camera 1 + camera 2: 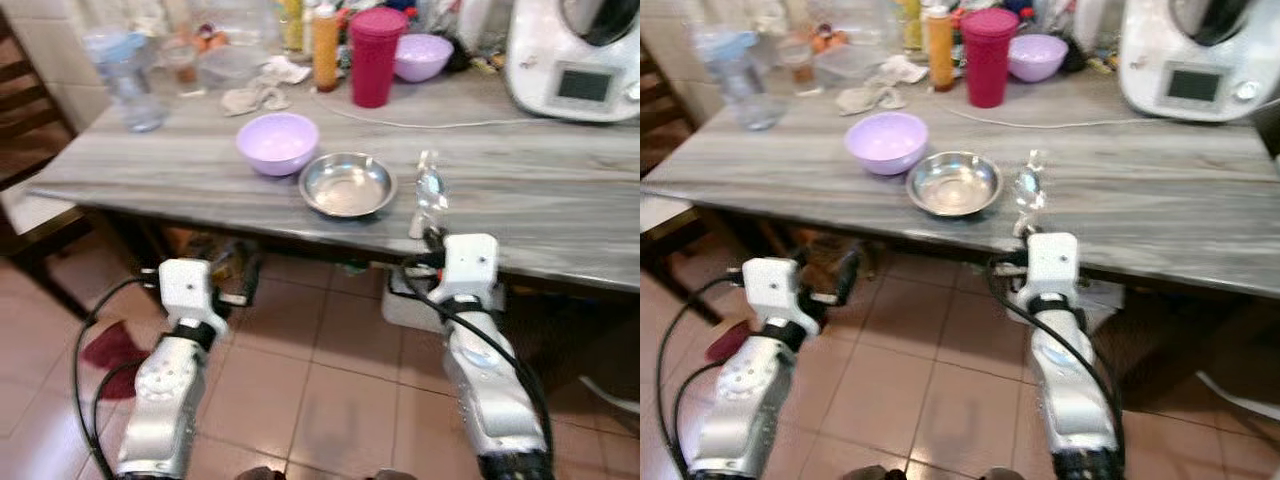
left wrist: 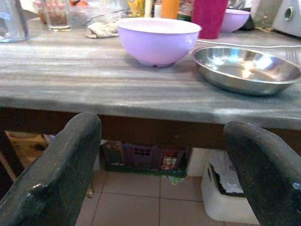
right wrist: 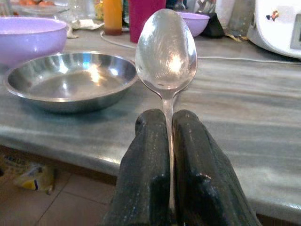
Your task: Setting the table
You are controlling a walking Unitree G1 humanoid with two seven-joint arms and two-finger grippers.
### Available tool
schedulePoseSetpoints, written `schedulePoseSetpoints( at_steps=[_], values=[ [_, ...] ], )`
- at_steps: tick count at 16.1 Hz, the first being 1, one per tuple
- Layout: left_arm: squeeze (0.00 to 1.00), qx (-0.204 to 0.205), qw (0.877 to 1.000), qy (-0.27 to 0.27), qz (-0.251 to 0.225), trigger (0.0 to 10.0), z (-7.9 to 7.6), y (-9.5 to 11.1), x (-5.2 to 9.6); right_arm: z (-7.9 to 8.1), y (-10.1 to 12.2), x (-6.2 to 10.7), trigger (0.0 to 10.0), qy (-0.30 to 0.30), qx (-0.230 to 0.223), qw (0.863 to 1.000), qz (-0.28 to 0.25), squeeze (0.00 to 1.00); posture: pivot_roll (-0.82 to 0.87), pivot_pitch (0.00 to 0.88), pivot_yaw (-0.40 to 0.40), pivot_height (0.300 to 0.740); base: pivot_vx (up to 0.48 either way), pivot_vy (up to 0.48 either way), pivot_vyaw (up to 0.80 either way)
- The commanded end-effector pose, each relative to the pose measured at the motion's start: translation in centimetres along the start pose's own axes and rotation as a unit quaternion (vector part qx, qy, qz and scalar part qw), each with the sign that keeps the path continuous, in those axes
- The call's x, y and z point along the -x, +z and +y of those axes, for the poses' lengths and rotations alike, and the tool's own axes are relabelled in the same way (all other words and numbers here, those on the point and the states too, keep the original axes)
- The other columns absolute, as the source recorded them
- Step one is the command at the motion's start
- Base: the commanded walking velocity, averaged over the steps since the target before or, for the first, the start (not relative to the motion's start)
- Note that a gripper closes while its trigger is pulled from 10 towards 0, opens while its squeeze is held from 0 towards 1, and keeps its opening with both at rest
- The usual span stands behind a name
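Holding a spoon (image 3: 166,52) bowl-up, my right gripper (image 3: 168,141) is clamped tight on the handle at the table (image 1: 560,200) edge, just beside the steel dish (image 1: 347,185). Lilac bowl (image 1: 277,142) sits just beyond that dish. My left gripper (image 2: 164,188) hangs in front of the table, higher than the tabletop, fingers wide apart, holding nothing.

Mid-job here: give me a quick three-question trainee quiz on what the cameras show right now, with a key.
1. True or false: the right claw is shut on a spoon.
2. What lies nearest the steel dish on the table? A) lilac bowl B) red tumbler C) white appliance
3. Fill in: the left claw is ____, in front of the table edge.

Key: 1 true; 2 A; 3 open
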State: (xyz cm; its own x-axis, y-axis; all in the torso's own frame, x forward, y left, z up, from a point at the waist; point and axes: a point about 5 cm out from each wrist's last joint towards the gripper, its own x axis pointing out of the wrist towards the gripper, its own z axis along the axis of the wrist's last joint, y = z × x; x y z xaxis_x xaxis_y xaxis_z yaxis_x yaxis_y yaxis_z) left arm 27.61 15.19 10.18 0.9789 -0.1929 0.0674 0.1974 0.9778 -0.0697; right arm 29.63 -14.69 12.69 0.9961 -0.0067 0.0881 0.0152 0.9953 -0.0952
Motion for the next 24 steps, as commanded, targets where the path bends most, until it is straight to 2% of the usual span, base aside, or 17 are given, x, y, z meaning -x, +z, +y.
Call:
schedulePoseSetpoints(
  at_steps=[1,4,9,18,24],
  values=[
    [0.0,-0.004,1.0,0.008,0.008,10.0,0.3,-0.2,0.2,-0.2,0.5,0.1,10.0,-0.008,-0.005,1.0,-0.009,0.0,-0.11,0.141,0.038,0.74,0.0,0.0,-0.46],
    [0.0,-0.003,1.0,-0.008,0.009,10.0,-0.1,-0.3,0.1,-0.3,0.5,0.1,10.0,-0.014,-0.007,1.0,-0.009,0.0,-0.11,0.129,0.042,0.74,0.0,0.0,-0.71],
    [0.0,0.01,0.999,-0.041,-0.003,10.0,-0.5,0.3,-0.1,-0.7,0.8,-0.4,10.0,-0.028,-0.004,1.0,-0.012,0.0,-0.11,0.128,0.053,0.74,0.0,0.0,-0.2],
    [0.0,0.014,0.998,-0.055,-0.003,10.0,-0.7,0.3,-0.1,-0.6,0.7,-0.3,10.0,-0.029,-0.007,0.999,-0.01,0.0,-0.11,0.13,0.057,0.74,0.315,0.0,-0.54],
    [0.0,0.024,0.998,-0.055,-0.016,10.0,-1.1,0.8,0.0,-0.8,0.8,-0.2,10.0,-0.033,-0.005,0.999,-0.014,0.0,-0.11,0.13,0.057,0.74,0.315,0.0,0.0]
  ],
)
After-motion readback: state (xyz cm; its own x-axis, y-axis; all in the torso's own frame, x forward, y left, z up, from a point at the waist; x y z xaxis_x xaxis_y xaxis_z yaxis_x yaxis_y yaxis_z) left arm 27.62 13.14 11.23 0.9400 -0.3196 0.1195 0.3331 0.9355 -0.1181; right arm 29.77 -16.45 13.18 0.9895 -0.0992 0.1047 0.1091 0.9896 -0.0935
